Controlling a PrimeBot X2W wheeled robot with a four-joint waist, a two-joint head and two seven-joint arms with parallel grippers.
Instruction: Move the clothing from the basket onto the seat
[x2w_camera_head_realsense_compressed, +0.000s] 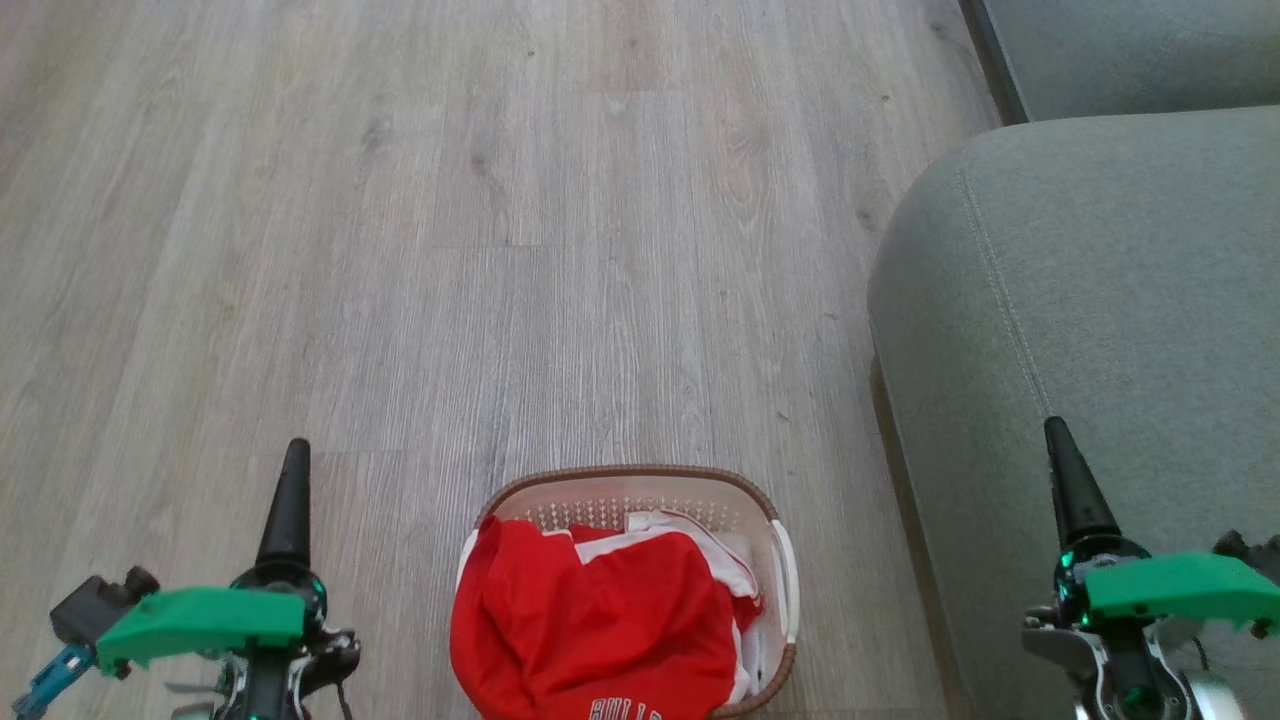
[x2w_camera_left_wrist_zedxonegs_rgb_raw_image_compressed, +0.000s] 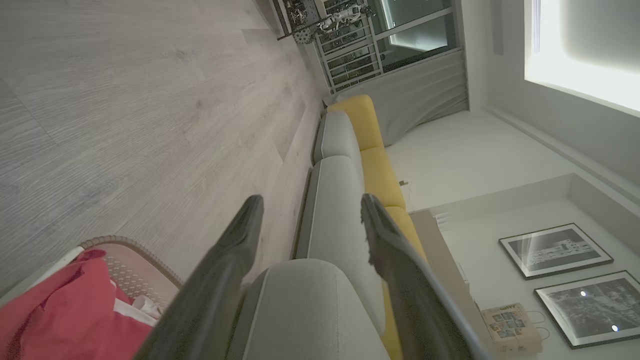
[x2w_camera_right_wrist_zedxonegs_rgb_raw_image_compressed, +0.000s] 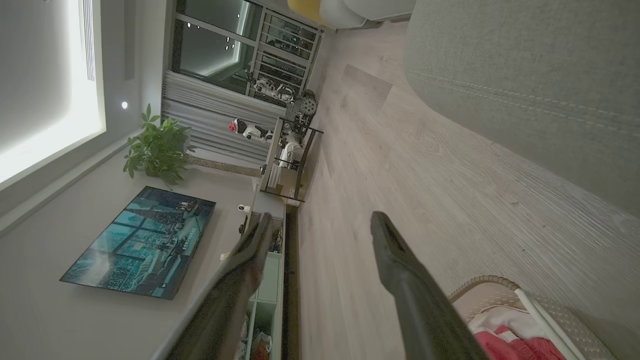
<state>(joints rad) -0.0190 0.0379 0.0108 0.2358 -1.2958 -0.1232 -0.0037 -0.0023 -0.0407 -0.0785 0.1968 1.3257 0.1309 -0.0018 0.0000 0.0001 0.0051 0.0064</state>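
My left gripper (x2w_camera_left_wrist_zedxonegs_rgb_raw_image_compressed: 311, 202) has its jaws spread wide with nothing between them, and my right gripper (x2w_camera_right_wrist_zedxonegs_rgb_raw_image_compressed: 322, 217) stands the same. The clothing (x2w_camera_head_realsense_compressed: 600, 620), red with white trim, lies heaped in the basket (x2w_camera_head_realsense_compressed: 620, 472) at the bottom centre of the head view, on the wooden floor (x2w_camera_head_realsense_compressed: 500, 250). The seat (x2w_camera_head_realsense_compressed: 1100, 300) takes up the right side, near the basket.

Sitting on the floor (x2w_camera_head_realsense_compressed: 500, 250) straight ahead: the basket (x2w_camera_head_realsense_compressed: 630, 471), holding the clothing (x2w_camera_head_realsense_compressed: 600, 620). Lying to its right, apart from it: the seat (x2w_camera_head_realsense_compressed: 1100, 300). Flanking the basket: left claw (x2w_camera_left_wrist_zedxonegs_rgb_raw_image_compressed: 312, 200), right claw (x2w_camera_right_wrist_zedxonegs_rgb_raw_image_compressed: 321, 216).
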